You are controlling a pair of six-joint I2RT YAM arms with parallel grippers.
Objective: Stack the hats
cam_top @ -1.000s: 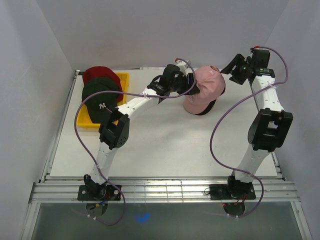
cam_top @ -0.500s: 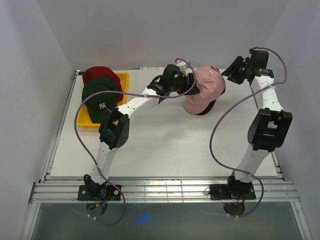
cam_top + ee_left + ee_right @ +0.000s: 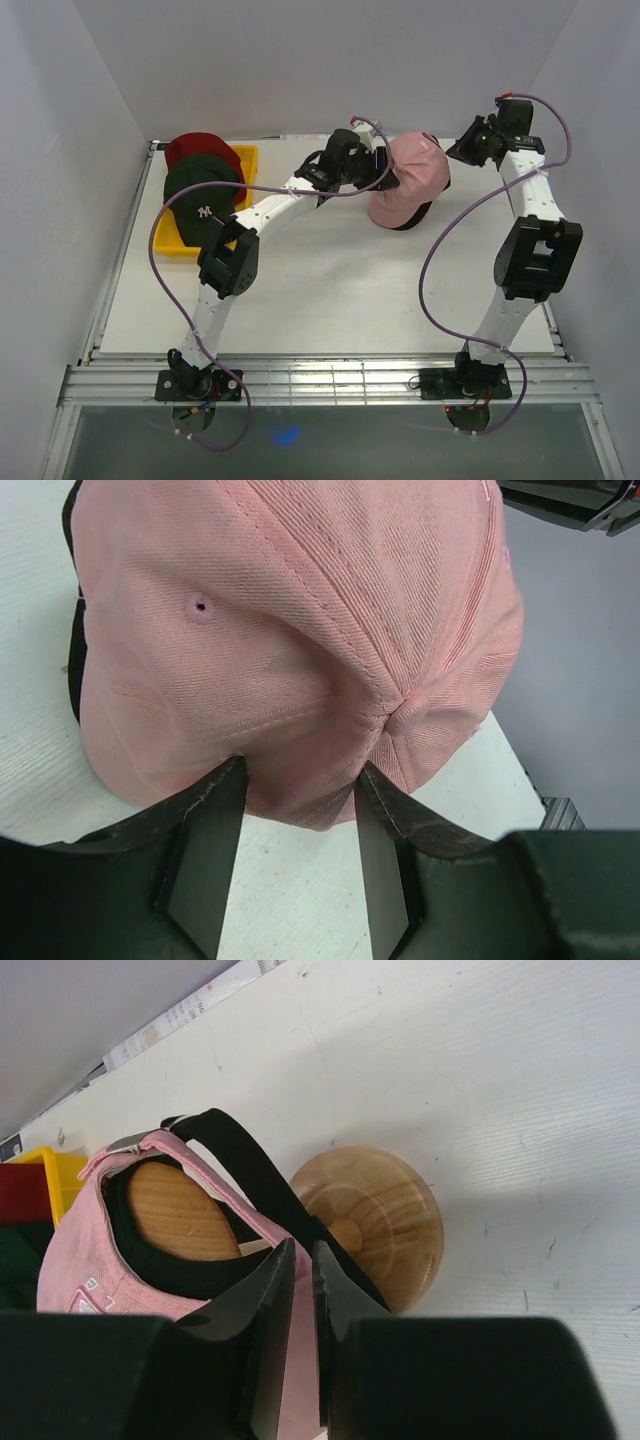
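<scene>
The pale pink hat sits over the wooden stand's head at the back middle of the table. My left gripper is at its crown, and both fingertips press into the puckered pink fabric. My right gripper is at the hat's back. Its jaws are nearly together on the pink rim, where the black strap meets it. The dark green hat with a white logo lies on the dark red hat at the back left.
The two dark hats rest on a yellow tray by the left wall. The stand's round wooden base stands on the white table. Walls close in the back and both sides.
My right gripper's jaws have closed from wide open to nearly together, and that gripper has stayed in about the same place. The left arm and the hats in the tray have not moved.
</scene>
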